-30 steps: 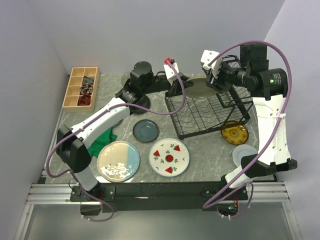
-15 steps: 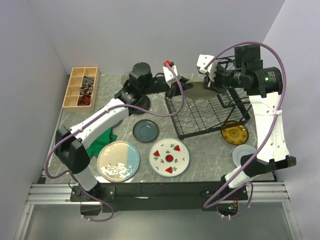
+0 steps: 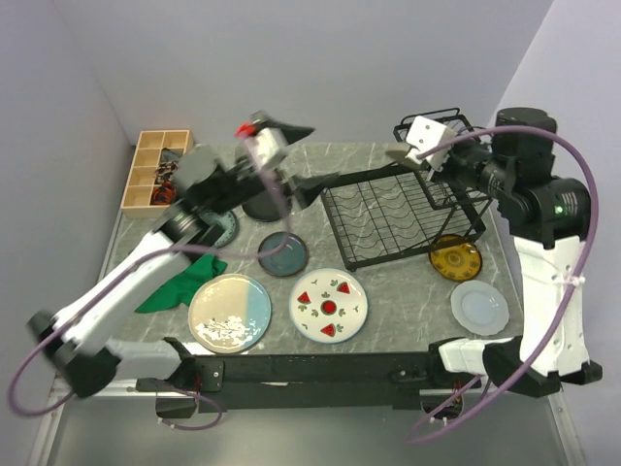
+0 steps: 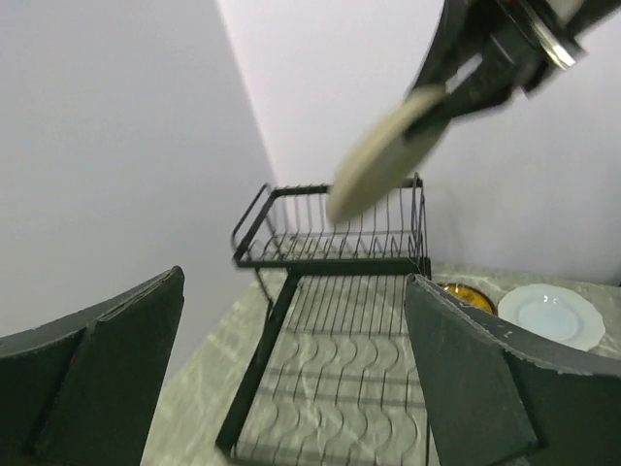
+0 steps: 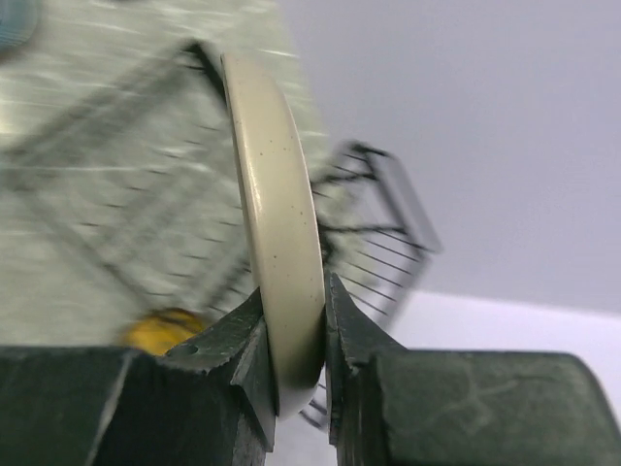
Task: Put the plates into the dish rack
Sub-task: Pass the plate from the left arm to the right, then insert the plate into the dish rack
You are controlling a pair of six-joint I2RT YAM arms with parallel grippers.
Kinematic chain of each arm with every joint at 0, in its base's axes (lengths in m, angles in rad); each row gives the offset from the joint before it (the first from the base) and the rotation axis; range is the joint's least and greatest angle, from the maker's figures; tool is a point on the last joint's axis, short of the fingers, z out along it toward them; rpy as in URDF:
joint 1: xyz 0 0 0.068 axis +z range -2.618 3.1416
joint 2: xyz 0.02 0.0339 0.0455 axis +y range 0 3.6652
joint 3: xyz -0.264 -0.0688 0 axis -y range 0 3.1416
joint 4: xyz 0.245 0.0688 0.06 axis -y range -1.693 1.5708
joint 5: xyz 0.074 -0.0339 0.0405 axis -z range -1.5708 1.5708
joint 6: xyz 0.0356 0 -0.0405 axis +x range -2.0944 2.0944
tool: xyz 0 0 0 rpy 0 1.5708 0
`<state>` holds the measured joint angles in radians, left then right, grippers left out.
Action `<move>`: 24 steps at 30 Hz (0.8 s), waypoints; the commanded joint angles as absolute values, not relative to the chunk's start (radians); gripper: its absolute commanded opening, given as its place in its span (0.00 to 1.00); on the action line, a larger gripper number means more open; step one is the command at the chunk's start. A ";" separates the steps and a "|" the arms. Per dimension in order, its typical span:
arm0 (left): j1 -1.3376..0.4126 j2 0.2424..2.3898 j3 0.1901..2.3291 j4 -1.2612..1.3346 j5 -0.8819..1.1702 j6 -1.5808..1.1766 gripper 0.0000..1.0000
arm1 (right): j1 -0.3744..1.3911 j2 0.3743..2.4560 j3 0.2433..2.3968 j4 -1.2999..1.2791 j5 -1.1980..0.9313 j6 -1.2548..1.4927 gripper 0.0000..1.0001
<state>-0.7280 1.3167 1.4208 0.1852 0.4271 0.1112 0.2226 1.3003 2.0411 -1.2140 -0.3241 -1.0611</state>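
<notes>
Right wrist view: the right fingers (image 5: 243,349) pinch the rim of a taupe plate (image 5: 277,194), held on edge in the air over the far right of the dish rack (image 3: 332,209). It looks stiff, glazed, slippery and breakable, so a firm rim grip suits. The left fingers (image 4: 466,359) gape wide, empty; other plates (image 3: 328,304) lie flat on the grey marbled counter (image 3: 408,291), between plain pale walls.

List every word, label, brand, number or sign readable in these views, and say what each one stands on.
No text can be read in any view.
The white plate carries only painted watermelon slices, no letters.
The yellow plate shows only a pattern, too small to make out further.
The cream plate pinched in the right hand is plain.
The dish rack is bare black wire with no tag.
</notes>
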 commanded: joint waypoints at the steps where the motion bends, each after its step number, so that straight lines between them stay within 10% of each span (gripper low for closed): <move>1: -0.732 1.055 1.231 0.055 0.256 0.116 1.00 | 0.193 1.325 2.054 -0.976 -0.072 -1.219 0.00; 7: -0.732 0.815 0.852 0.132 0.078 0.187 0.99 | 0.143 1.515 2.175 -0.918 0.052 -1.451 0.00; 24: -0.752 0.893 0.851 0.034 0.094 0.195 1.00 | 0.120 1.911 2.431 -0.838 0.235 -1.824 0.00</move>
<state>-0.7460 0.9154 0.8333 0.0250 0.1081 0.1757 0.1303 1.8965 2.3428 -0.9684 0.1478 -1.7153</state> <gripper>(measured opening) 0.995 0.248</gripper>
